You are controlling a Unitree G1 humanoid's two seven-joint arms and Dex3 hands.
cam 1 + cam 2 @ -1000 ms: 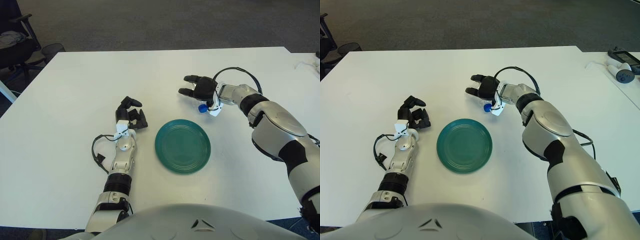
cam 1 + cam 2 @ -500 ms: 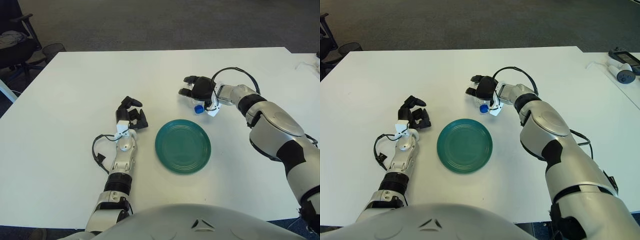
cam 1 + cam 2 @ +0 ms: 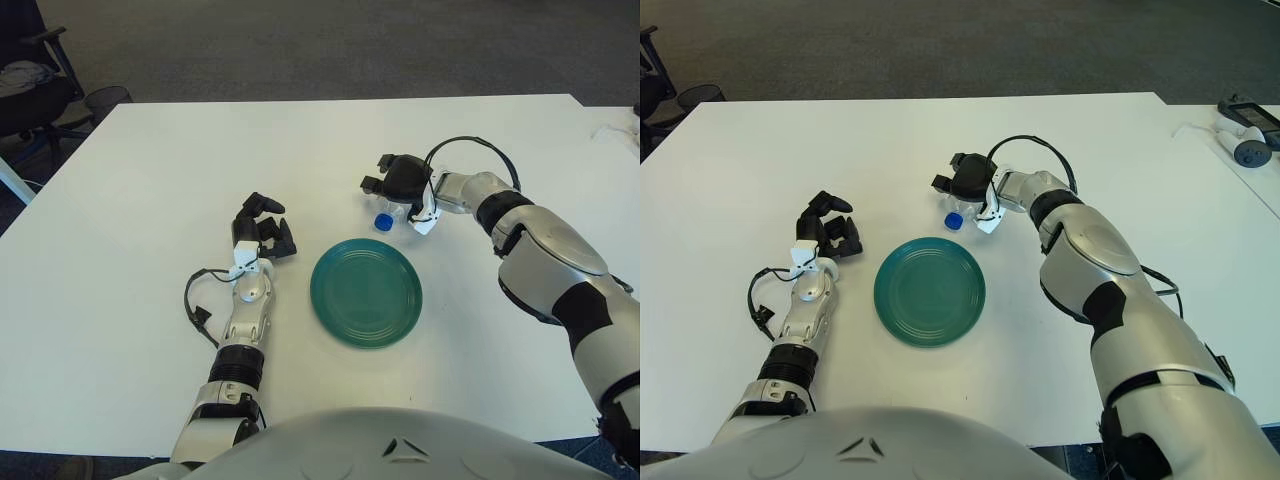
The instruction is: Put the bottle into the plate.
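Observation:
A small clear bottle with a blue cap (image 3: pixel 383 221) lies just behind the far rim of the round green plate (image 3: pixel 365 292). My right hand (image 3: pixel 396 183) is over it, fingers curled down around its body, which they mostly hide. The cap pokes out below the hand toward the near left, close to the plate's rim. My left hand (image 3: pixel 263 229) shows left of the plate, its dark fingers curled and holding nothing.
The white table (image 3: pixel 140 180) runs wide on every side of the plate. A black cable (image 3: pixel 195 308) loops beside my left forearm. An office chair (image 3: pixel 40 95) stands off the far left corner. White devices (image 3: pixel 1243 135) lie on a neighbouring table at the far right.
My right hand has turned its fingers downward over the bottle. The blue cap has shifted left and slightly nearer the plate. The left hand has not moved.

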